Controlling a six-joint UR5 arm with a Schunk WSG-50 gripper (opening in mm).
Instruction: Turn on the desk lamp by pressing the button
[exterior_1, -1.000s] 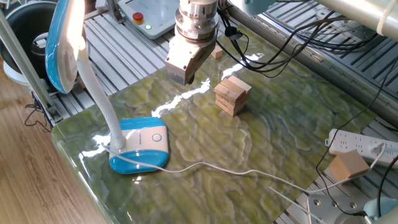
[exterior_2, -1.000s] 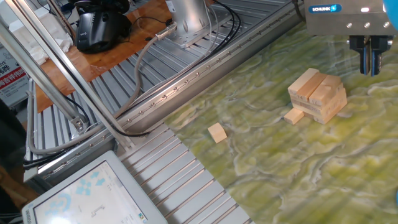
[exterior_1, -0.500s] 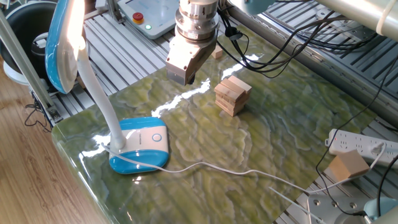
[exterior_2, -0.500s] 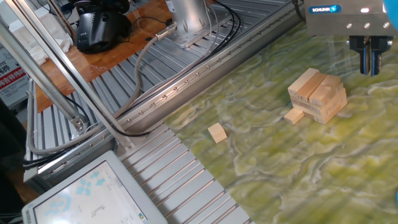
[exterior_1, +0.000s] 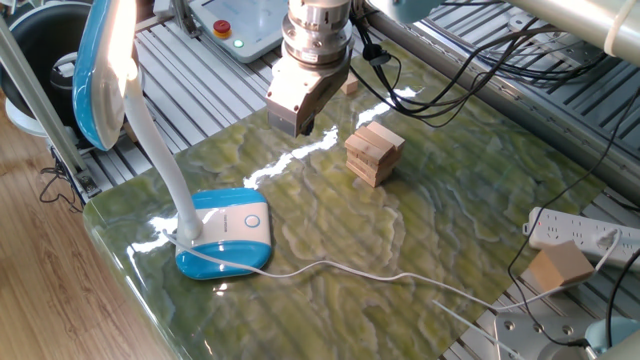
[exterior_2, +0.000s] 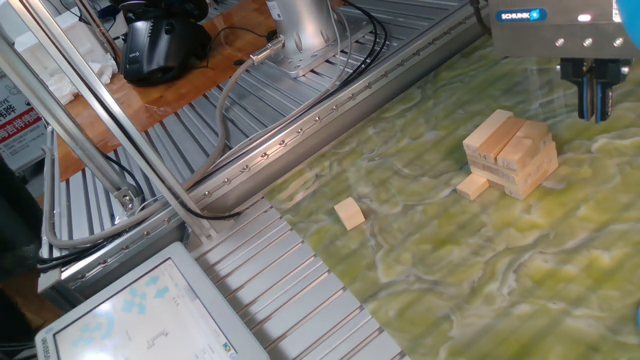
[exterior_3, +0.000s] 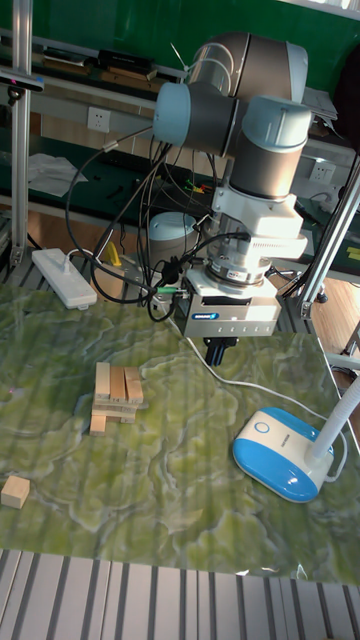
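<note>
Bright, sharp, glare on table (exterior_1: 330, 140)

**Desk lamp and its button on the green worktop**

The desk lamp (exterior_1: 225, 232) stands upright near a corner of the green marbled worktop (exterior_1: 420, 220). Its base is a rounded rectangle, blue around the sides with a white top panel, lying flat on the surface. A curved white gooseneck rises from one end of the base to a large oval head with a blue rim, which hangs tilted high above and off to the side. The face of the head looks bright, though glare makes it hard to say whether it is lit. A thin white cord trails from the base across the worktop. The button (exterior_1: 252, 222) is small, round and white with a pale blue ring, set in the top panel at the end away from the neck, uncovered.
</note>
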